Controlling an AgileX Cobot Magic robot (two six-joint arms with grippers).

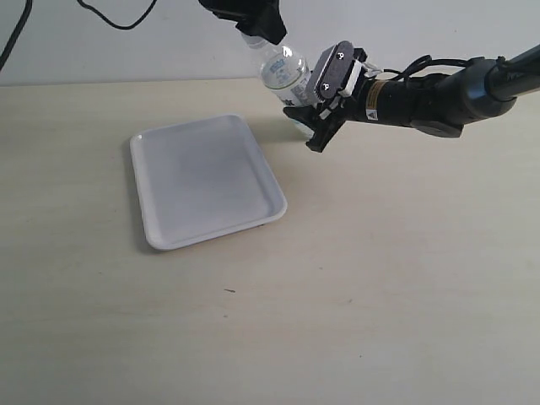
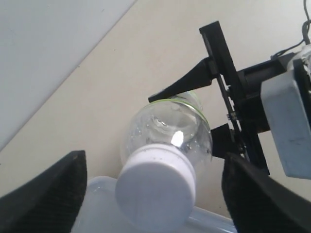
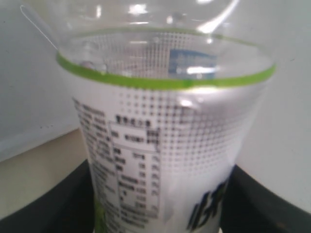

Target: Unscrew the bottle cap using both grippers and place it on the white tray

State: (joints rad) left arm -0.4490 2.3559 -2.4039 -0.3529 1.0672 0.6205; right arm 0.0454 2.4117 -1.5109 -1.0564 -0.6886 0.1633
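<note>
The bottle cap point(image 2: 155, 187) sits on the neck of the bottle point(image 1: 281, 72), which is held tilted just beyond the far right corner of the white tray point(image 1: 207, 181). Whether the bottle's base touches the table point(image 1: 380, 278) cannot be told. The left gripper point(image 1: 263, 34) stands at the bottle's top, its 2 black fingers point(image 2: 46, 194) spread wide on either side of the cap with clear gaps, touching nothing. The right gripper point(image 1: 308, 125) reaches in from the right and pinches the bottle's labelled body between its 2 black fingers. The cap is white, round, flat-topped plastic with a matte face. The bottle is clear plastic with droplets inside the shoulder, a green band, and a white label carrying a dot pattern and fine black print. The tray is white, rectangular, round-cornered, low-rimmed and smooth. The table is pale and matte. In the exterior view the left gripper hides part of the cap. Only the left wrist view shows the cap clearly, the gaps beside it, and the right gripper's thin black bars on either side of the bottle. Only the right wrist view shows the label's print blocks up close, with a dark finger on each side.
</note>
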